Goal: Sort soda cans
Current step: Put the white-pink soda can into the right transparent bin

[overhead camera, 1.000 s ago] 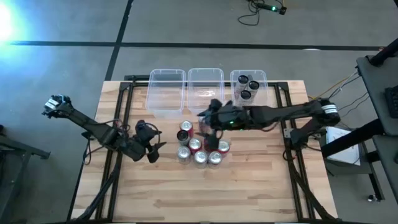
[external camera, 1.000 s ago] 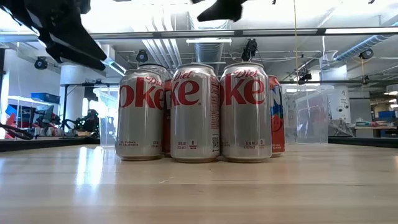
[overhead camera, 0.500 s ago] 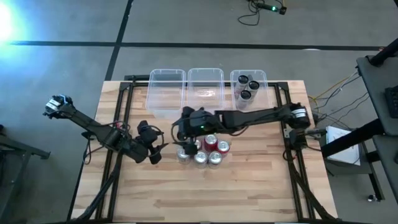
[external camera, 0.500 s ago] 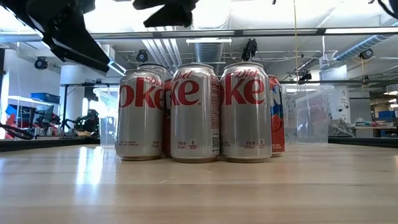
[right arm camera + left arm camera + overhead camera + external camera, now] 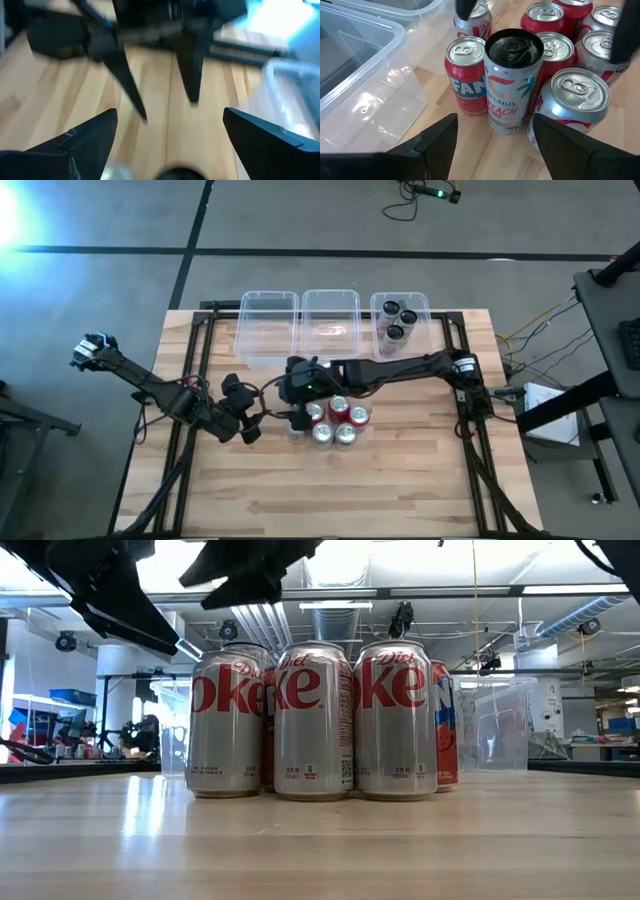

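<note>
While the cluster of small silver and red metal soda cans [image 5: 328, 423] is crowded mid-counter, both spread end effectors, left [image 5: 262, 418] and right [image 5: 297, 408], are poised; the black-topped Celsius can [image 5: 512, 80] should be straddled squarely.

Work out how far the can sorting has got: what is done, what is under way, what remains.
Done: three black-topped cans sit in the rightmost bin. The other two bins hold no cans. Under way: the right claw, open, is above the left end of the cluster; the left claw, open, faces a Celsius can there. Neither holds a can. Left: the silver and red cans on the table.
</note>
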Robot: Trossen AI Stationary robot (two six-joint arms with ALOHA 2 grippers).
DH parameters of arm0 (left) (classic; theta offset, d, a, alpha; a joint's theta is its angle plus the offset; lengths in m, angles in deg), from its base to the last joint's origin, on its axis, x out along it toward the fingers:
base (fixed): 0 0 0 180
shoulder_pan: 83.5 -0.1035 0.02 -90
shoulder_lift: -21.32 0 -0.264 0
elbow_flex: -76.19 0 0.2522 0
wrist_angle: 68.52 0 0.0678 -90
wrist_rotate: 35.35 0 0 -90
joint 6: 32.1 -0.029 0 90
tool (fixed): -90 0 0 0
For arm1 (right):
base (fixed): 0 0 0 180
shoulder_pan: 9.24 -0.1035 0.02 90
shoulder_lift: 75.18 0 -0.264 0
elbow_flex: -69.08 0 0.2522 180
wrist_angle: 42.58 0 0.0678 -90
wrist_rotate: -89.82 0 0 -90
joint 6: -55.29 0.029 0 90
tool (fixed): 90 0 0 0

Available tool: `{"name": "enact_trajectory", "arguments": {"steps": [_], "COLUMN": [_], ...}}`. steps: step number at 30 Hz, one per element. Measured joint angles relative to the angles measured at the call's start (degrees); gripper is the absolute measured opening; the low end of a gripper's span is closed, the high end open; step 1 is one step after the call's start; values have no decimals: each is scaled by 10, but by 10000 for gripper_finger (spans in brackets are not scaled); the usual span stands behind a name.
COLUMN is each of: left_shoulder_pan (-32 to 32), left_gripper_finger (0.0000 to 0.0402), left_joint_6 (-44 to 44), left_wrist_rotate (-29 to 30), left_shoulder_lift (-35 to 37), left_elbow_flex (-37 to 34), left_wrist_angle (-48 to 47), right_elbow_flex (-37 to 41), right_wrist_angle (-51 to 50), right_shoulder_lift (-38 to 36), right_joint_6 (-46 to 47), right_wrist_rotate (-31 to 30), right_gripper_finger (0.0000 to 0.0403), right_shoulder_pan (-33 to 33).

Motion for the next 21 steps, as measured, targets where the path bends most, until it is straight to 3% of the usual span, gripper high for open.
{"name": "enact_trajectory", "arguments": {"steps": [11, 21], "left_shoulder_pan": [-1, -1], "left_gripper_finger": [242, 242], "left_joint_6": [-1, -15], "left_wrist_rotate": [12, 16], "left_shoulder_lift": [-1, -1], "left_elbow_flex": [0, 0], "left_wrist_angle": [9, 19], "right_elbow_flex": [15, 20], "right_wrist_angle": [-68, -91], "right_shoulder_lift": [0, 3], "right_joint_6": [137, 175], "right_wrist_rotate": [-35, -65], "right_gripper_finger": [359, 358], "right_shoulder_pan": [8, 3]}}
